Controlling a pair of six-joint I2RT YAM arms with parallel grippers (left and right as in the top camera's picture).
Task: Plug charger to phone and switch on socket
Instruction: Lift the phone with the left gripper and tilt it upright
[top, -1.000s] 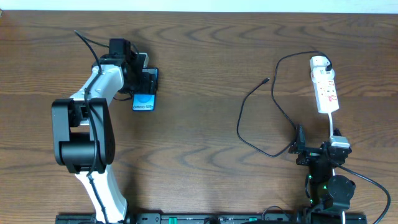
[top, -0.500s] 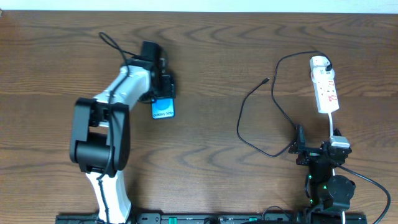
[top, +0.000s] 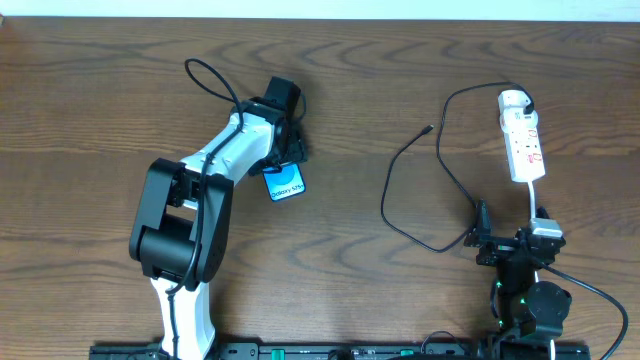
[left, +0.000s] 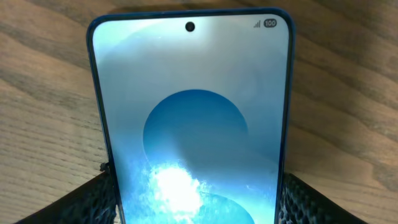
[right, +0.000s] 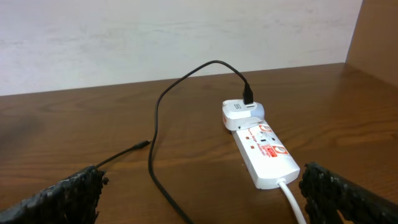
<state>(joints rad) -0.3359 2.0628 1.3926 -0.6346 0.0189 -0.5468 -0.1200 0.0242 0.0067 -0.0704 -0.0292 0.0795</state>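
Gripping the phone (top: 286, 184) by its two long edges, the left gripper (top: 283, 163) sits left of the middle of the wooden surface (top: 340, 290), toward the far side. Its mesh-padded fingers (left: 81, 202) press on either side of the blue frame in the left wrist view. The screen faces up, bright cyan-blue, and dark lettering shows on the end that sticks out from under the gripper toward the near edge. From the overhead view the phone lies slightly askew to the surface edges, and I cannot tell whether it touches the wood or is held just above it. The charger (top: 382, 207) lies well apart from the phone, on the right half. Its thin black cable loops across the wood from a white plug (top: 513, 99), and its connector tip (top: 431, 128) rests free on the surface, pointing away from the phone. That plug is seated in the rounded far end of the socket (top: 524, 145), a white strip with red marks lying lengthwise near the right edge. A white cord (top: 533, 200) leaves its near end. The right gripper (right: 200, 190) hangs well above the wood by the near right edge, facing the socket, with its fingers spread wide and nothing between them.
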